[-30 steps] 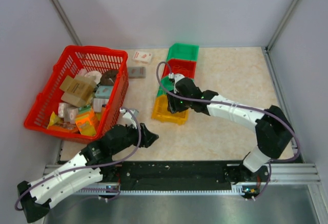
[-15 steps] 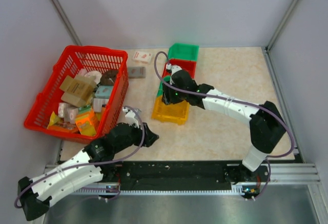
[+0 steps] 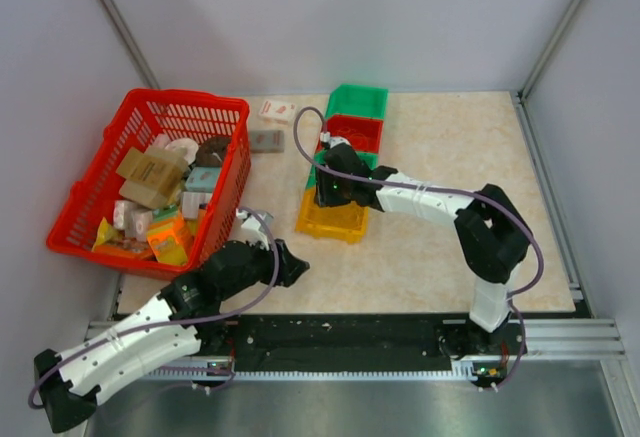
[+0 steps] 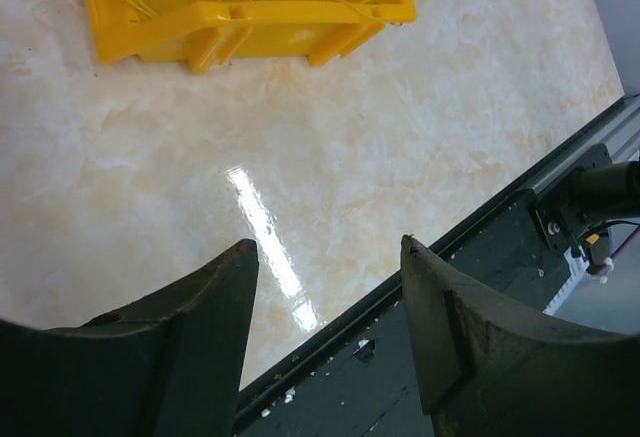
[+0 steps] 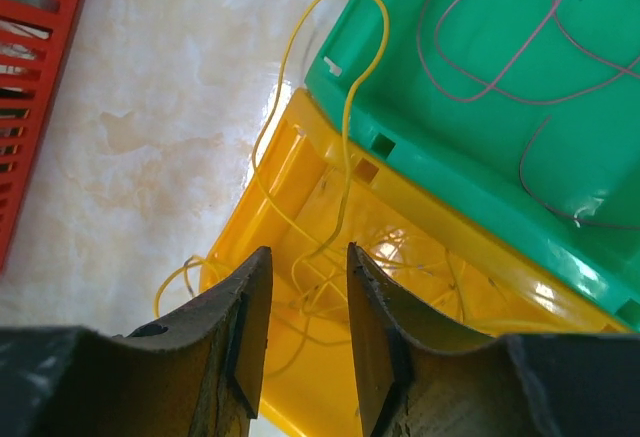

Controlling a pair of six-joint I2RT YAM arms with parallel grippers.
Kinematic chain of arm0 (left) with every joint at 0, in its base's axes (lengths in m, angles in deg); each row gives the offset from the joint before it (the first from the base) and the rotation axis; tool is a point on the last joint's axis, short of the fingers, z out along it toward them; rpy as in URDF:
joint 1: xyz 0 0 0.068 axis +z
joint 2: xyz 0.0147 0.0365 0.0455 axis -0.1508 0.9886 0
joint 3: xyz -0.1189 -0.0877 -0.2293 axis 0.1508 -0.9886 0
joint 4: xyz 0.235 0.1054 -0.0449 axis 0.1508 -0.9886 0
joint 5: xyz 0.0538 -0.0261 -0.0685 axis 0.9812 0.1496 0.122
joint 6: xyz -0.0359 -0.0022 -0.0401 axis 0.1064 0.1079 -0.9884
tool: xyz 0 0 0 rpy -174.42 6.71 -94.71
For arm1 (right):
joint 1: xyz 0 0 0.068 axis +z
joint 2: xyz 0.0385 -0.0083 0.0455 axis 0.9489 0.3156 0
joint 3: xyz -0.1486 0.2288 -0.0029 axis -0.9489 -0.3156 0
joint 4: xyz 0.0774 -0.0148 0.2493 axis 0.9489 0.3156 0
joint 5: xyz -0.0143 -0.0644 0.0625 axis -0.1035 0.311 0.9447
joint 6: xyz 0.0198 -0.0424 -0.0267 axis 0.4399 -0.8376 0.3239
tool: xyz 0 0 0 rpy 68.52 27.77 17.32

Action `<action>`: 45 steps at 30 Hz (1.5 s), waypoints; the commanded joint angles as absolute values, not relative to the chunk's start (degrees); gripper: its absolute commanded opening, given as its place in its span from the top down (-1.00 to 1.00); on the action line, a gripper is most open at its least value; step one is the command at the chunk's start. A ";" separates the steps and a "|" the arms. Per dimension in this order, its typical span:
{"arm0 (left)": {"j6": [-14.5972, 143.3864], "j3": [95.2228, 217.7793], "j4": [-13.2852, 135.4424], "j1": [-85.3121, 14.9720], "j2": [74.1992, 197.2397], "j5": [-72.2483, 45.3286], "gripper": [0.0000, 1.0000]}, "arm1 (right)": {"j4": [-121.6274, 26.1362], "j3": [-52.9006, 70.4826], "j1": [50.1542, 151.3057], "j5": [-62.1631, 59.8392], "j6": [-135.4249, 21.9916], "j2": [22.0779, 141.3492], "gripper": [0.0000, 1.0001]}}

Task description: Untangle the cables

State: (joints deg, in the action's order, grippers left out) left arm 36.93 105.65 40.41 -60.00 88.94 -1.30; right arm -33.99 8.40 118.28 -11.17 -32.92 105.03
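Thin yellow cables point(image 5: 345, 107) lie tangled in a yellow bin point(image 5: 440, 257); one strand loops up over the corner of the green bin point(image 5: 480, 137) beside it, and another hangs out over the table. Thin pink strands point(image 5: 500, 47) lie in the green bin. My right gripper point(image 5: 307, 252) hangs just above the yellow bin, jaws a little apart, with a yellow strand running down towards the gap. In the top view it point(image 3: 322, 192) is over the bins. My left gripper point(image 4: 330, 257) is open and empty above the table's front edge point(image 3: 298, 269). The yellow bin point(image 4: 250, 27) shows in the left wrist view too.
A red basket point(image 3: 150, 182) full of boxes stands at the left. A red bin point(image 3: 355, 129) and another green bin point(image 3: 358, 100) stand behind the yellow one point(image 3: 335, 222). A white packet point(image 3: 278, 110) and a grey object point(image 3: 266, 141) lie near the basket.
My right gripper has moved left over the bins while its elbow folded in towards the middle. The left arm has barely moved.
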 commanded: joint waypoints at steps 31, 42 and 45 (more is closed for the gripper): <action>36.25 106.13 43.68 -59.30 89.32 -2.82 -0.25 | -39.02 -4.25 121.61 -14.16 -39.19 85.98 1.00; 36.95 107.01 45.00 -59.21 91.24 -3.09 -0.26 | -38.32 -11.30 121.70 -11.89 -37.86 78.34 1.00; 38.09 108.50 45.88 -58.94 93.88 -3.96 -0.28 | -38.32 -9.55 121.70 -9.69 -37.78 76.31 1.00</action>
